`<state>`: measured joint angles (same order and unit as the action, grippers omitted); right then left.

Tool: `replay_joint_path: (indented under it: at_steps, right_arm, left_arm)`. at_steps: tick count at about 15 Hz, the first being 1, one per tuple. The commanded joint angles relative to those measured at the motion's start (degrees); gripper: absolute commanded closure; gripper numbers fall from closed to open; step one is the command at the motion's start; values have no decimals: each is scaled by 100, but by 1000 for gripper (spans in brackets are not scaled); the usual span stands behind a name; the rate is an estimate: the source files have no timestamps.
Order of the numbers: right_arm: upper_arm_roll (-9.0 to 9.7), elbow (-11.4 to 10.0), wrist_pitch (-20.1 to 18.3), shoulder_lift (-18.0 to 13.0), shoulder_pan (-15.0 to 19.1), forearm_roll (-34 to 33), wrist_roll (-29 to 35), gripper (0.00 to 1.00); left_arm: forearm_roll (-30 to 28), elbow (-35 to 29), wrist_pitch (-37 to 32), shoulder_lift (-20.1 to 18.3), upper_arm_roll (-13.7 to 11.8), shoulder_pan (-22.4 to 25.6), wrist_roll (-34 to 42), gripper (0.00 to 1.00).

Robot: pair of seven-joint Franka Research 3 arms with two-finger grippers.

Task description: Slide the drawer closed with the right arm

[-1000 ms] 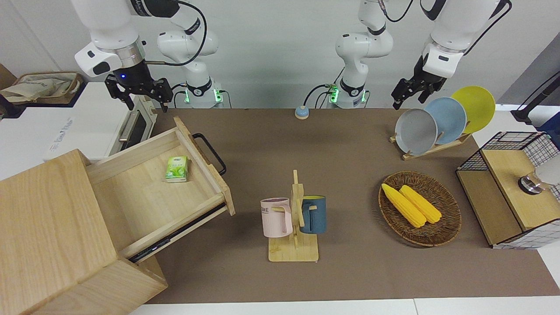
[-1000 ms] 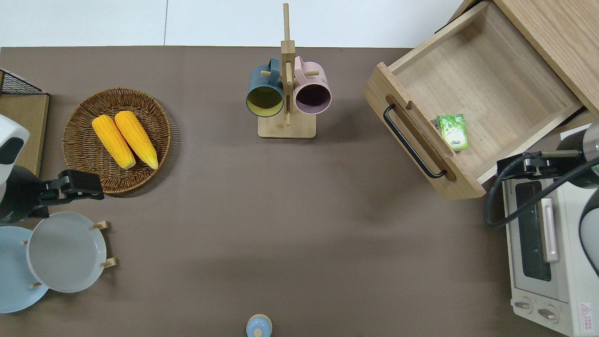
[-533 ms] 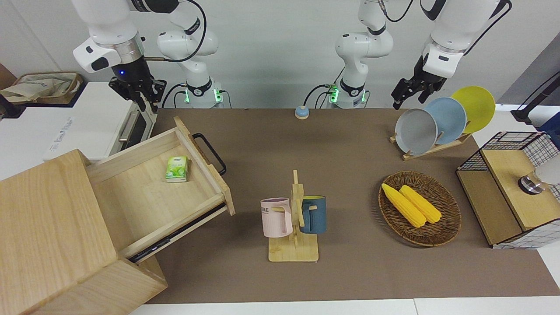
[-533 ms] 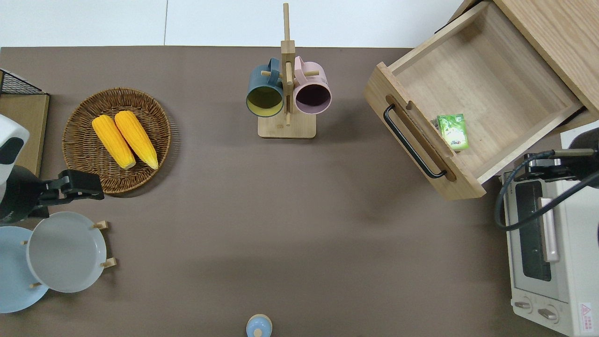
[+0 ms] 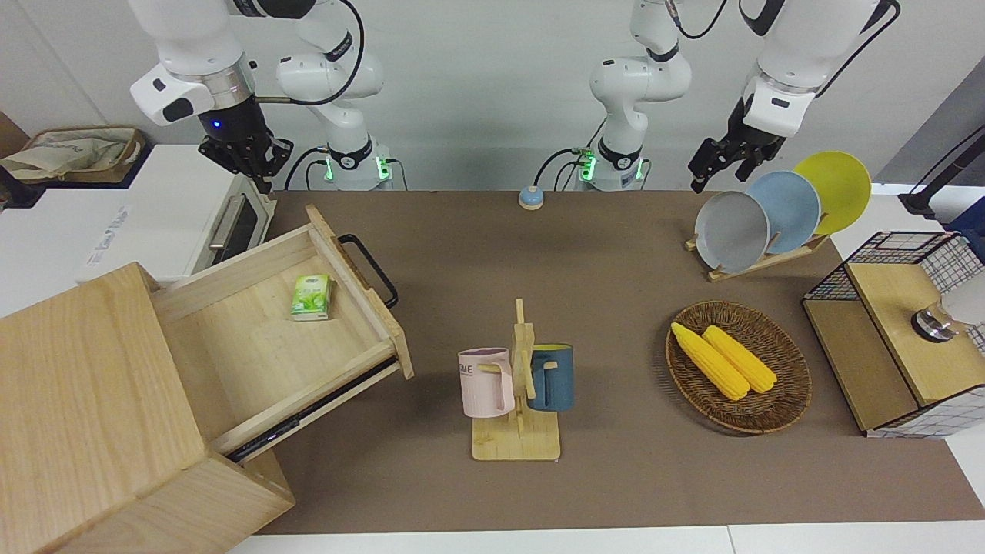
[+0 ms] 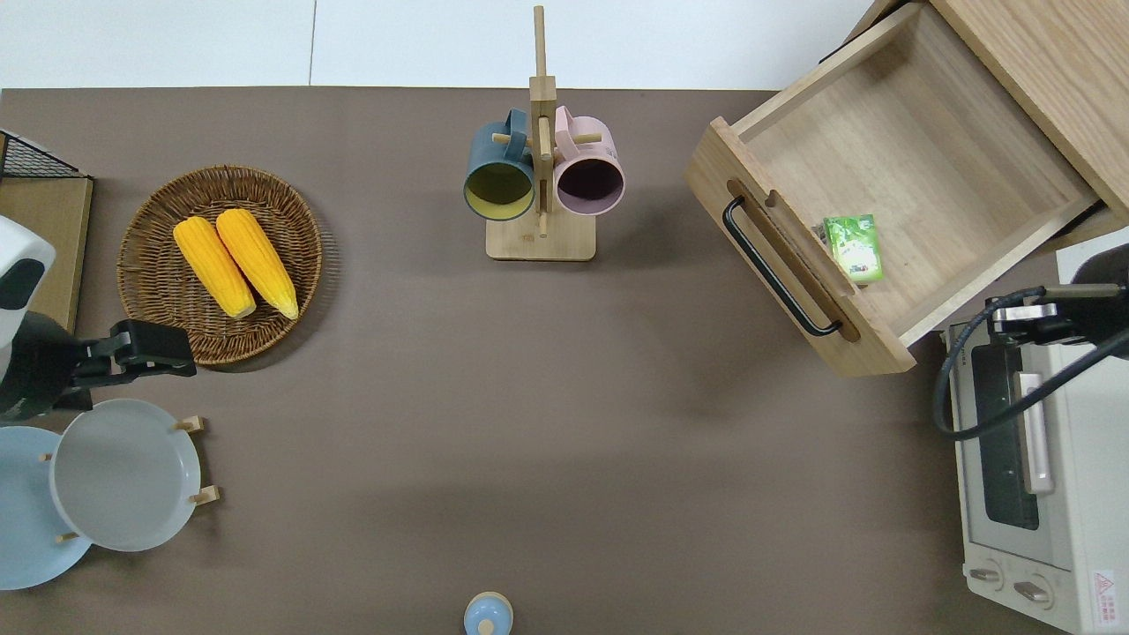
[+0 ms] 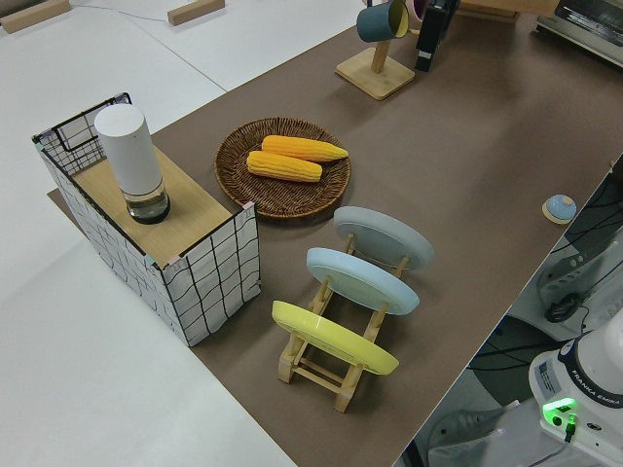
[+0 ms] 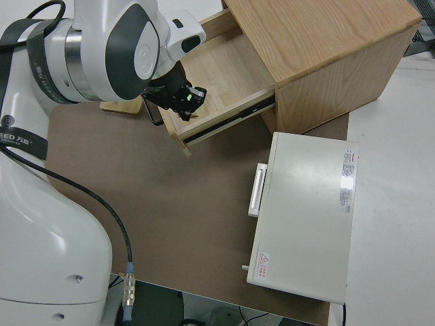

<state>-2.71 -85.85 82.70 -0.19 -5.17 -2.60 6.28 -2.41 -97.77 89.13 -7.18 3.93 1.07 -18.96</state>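
The light-wood drawer (image 5: 262, 354) stands pulled far out of the big wooden box (image 5: 85, 415) at the right arm's end of the table. Its black loop handle (image 5: 369, 269) points toward the table's middle. It also shows in the overhead view (image 6: 917, 150) and the right side view (image 8: 217, 75). A small green packet (image 6: 853, 248) lies inside, close to the front panel. My right gripper (image 5: 246, 161) hangs in the air over the oven's corner that is next to the drawer (image 6: 1028, 319), apart from the handle (image 6: 776, 269). My left arm (image 5: 723, 158) is parked.
A white oven (image 6: 1032, 476) stands beside the drawer, nearer to the robots. A mug rack (image 5: 517, 385) with a pink and a blue mug stands mid-table. A basket with corn (image 5: 739, 365), a plate rack (image 5: 769, 215) and a wire box (image 5: 893, 331) are at the left arm's end.
My right gripper has turned about its wrist and drawn back from the drawer's corner to over the oven. The drawer, the packet and the left arm have not moved.
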Motion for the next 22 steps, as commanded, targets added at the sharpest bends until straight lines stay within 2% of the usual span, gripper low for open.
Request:
replay_joint_path:
  at_steps: [1,3,5,9,14,19,22]
  right_arm:
    - [8,394,-368,81,-1,128,83,1000]
    - [34,508,-447,81,-28,242,267,1000]
    - [34,648,-439,98,-194,269,653,1000]
    - [34,1052,-378,370,-581,461,1768,1000]
    - [34,1422,-141,941,-1047,550,3210,1000]
    - [25,1633,202,1565,-1433,550,4414,1000]
    - [69,1668,378,1864,-1583,559,5057,1000]
  left_arm:
    - [-5,21,-89,-47,-24,-1,42,7]
    - [-5,21,-97,-47,-24,-1,42,7]
    - [-5,21,-89,-47,-24,-1,42,7]
    - [-5,21,-89,-47,-24,-1,42,7]
    - [-5,21,-89,-47,-24,-1,42,7]
    - [-5,21,-89,-47,-24,-1,42,7]
    - [-5,21,-89,-47,-24,-1,42,7]
